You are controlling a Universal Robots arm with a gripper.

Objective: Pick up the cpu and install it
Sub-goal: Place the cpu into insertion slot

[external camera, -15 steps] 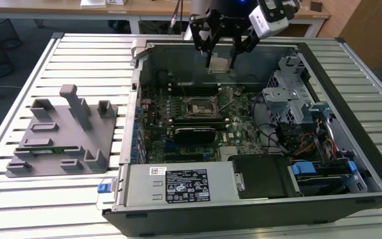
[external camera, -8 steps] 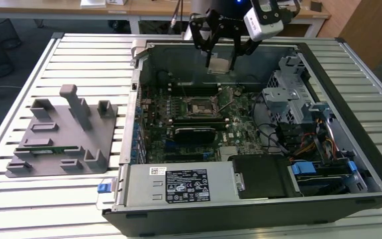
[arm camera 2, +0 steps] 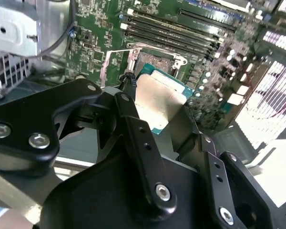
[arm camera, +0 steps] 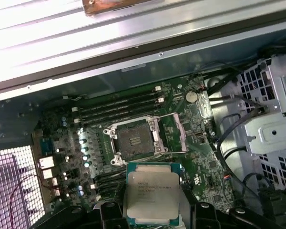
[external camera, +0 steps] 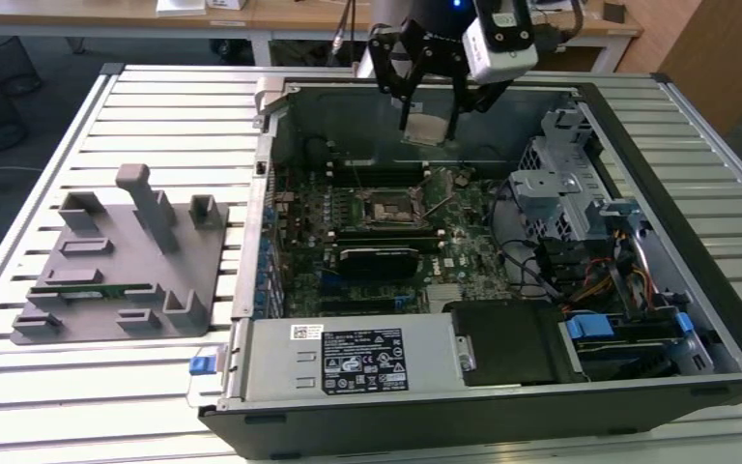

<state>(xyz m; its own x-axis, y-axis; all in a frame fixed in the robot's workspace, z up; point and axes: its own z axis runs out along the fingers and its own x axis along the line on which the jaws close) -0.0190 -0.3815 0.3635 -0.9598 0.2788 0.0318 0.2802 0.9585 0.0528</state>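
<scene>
The cpu (external camera: 425, 129) is a small square chip with a silver-grey top, and my gripper (external camera: 429, 122) is shut on it. It hangs in the air over the far part of the open computer case (external camera: 255, 290). The empty black socket (external camera: 388, 205) lies on the green motherboard, lower and nearer than the chip. In the first wrist view the cpu (arm camera: 151, 193) sits level between the black fingers (arm camera: 196, 212), with the open socket (arm camera: 133, 140) and its raised metal frame just beyond. In the second wrist view the cpu (arm camera 2: 159, 102) covers part of the socket (arm camera 2: 155, 59).
A grey fixture tray (external camera: 113, 261) with a green memory stick (external camera: 94, 287) lies on the slatted metal table at the exterior view's left. Inside the case are a power supply (external camera: 345, 358), a metal drive cage (external camera: 564, 184) with cables, and memory slots (arm camera: 119, 105) beside the socket.
</scene>
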